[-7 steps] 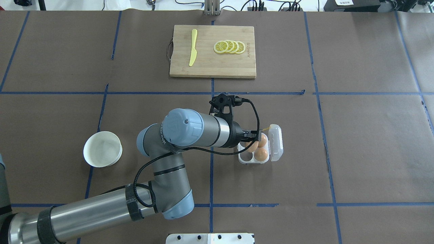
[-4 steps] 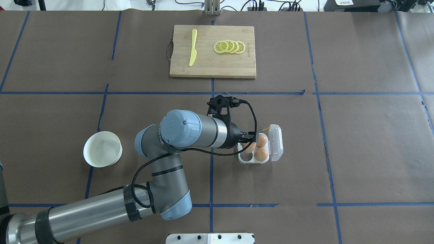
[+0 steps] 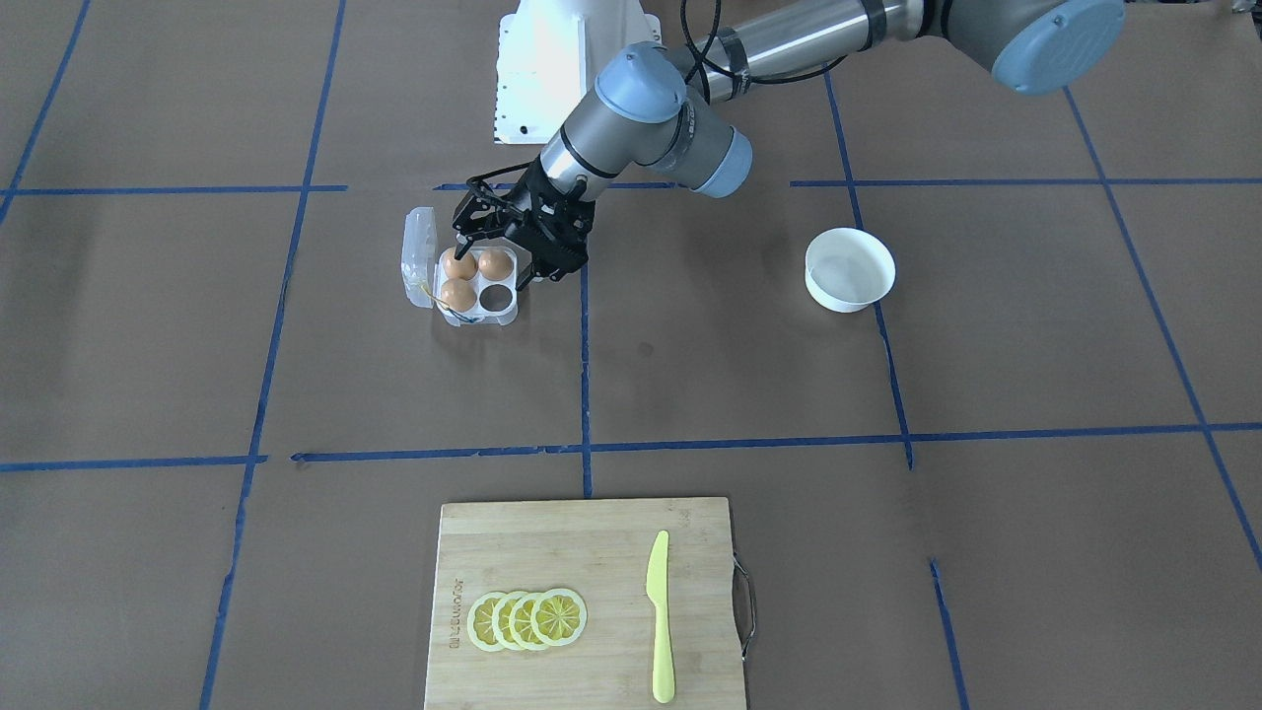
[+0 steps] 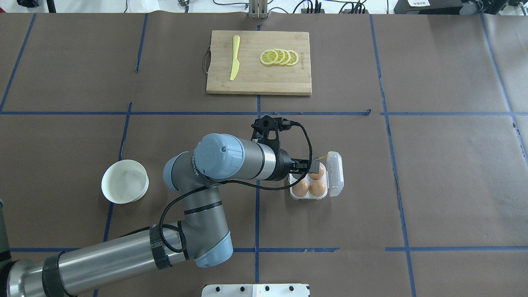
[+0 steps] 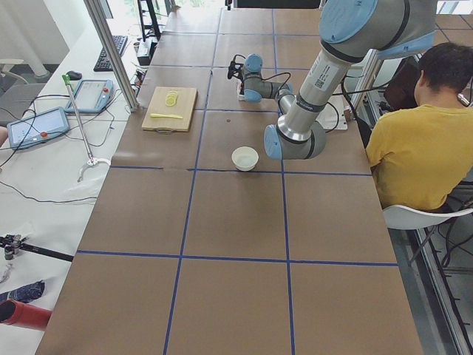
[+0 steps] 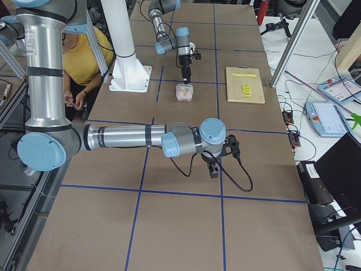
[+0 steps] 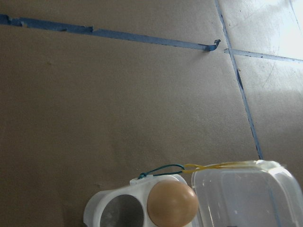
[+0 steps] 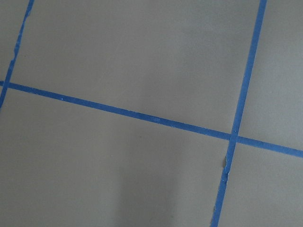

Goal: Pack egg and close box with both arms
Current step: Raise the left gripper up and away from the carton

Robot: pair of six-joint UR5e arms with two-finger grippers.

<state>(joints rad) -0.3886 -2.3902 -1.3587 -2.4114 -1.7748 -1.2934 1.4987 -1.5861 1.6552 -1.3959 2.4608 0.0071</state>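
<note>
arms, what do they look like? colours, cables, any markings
The left arm and right arm are silver-grey tubes with rounded pale blue joint caps. A black cable loops along each, bound by black straps. The left tool and right tool are black. A grey joint of the left arm bears lettering too small to read.

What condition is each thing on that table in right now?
Box, lid swung open, three cells filled, one empty.
Eggs, all three seated in cells.
Left pincer, open above the box, holding nothing.
Right pincer, away from the box; open or shut unclear.
Bowl, upright, empty.
Lemon slices, fanned on the cutting board.
Knife, lying flat on the board.
</note>
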